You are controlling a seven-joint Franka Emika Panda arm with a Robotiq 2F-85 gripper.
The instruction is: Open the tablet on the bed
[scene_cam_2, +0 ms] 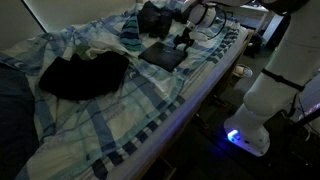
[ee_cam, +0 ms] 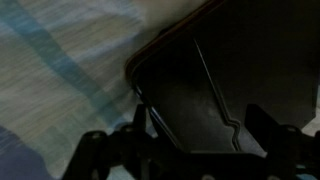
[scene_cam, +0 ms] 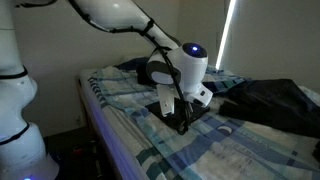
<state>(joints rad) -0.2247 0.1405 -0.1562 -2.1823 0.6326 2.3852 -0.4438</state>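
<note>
The tablet (scene_cam_2: 161,56) is a flat dark slab lying on the plaid bed (scene_cam_2: 130,110). It looks closed. In the wrist view the tablet (ee_cam: 210,85) fills the right half, with a thin brownish rim along its edge. My gripper (ee_cam: 202,135) is open and low over it. One finger is by the tablet's left edge and the other over its surface. In both exterior views the gripper (scene_cam: 181,122) (scene_cam_2: 185,41) points down at the tablet's end, which it mostly hides in one of them. Nothing is held.
A large rumpled dark cloth (scene_cam_2: 85,75) (scene_cam: 270,100) lies on the bed beside the tablet. A bulky dark cloth (scene_cam_2: 153,18) (scene_cam: 150,70) sits at the bed's head end. The bed's side edge (scene_cam_2: 200,100) drops to the floor near the robot base (scene_cam_2: 260,110).
</note>
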